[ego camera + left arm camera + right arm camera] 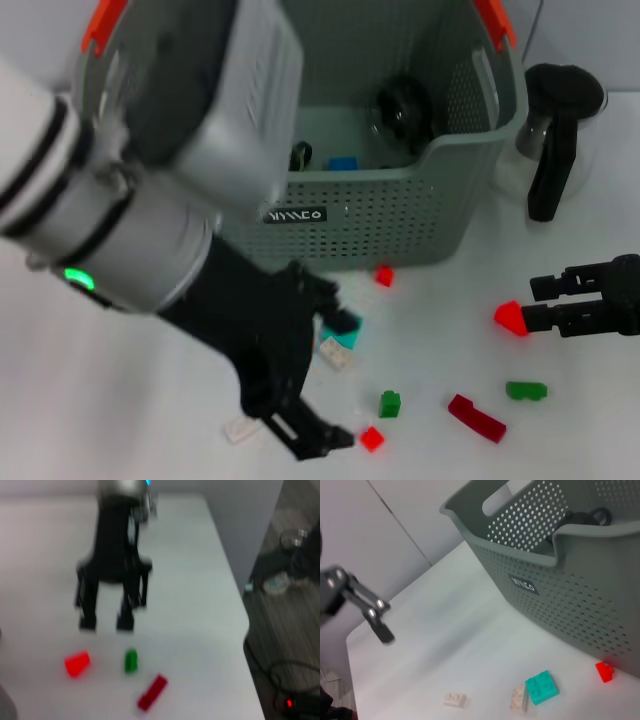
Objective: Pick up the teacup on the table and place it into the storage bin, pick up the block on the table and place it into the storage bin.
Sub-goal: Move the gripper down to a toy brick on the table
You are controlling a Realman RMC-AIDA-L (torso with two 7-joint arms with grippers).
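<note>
Here, left to right across the head view:

Left gripper (300, 425): well above the white table (120, 400) at the near centre, empty. From the right wrist view one finger (375, 617) shows, but whether the fingers are spread or pressed together I cannot tell.
White block (241, 430): on the table just beside the left gripper's tip, on its left.
Teal block (343, 334): partly hidden behind the left arm, touching a cream block (332, 353); the right wrist view shows them side by side.
Small red block (372, 438): just right of the left gripper's tip, apart from it.
Green block (389, 404): near, slightly farther back and right of the small red block.
Storage bin (400, 215): at the back centre, upright; a dark teacup (403, 108) and a blue block (343, 163) lie inside.
Red block by the bin (384, 276): on the table just in front of the bin's wall.
Long dark-red block (476, 417): near front, right of centre.
Second green block (526, 390): right of the long one.
Red wedge block (510, 318): at the right gripper's fingertips, just off them.
Right gripper (540, 304): at the right edge, fingers spread, holding nothing.
Black-handled glass jug (555, 135): right of the bin.
</note>
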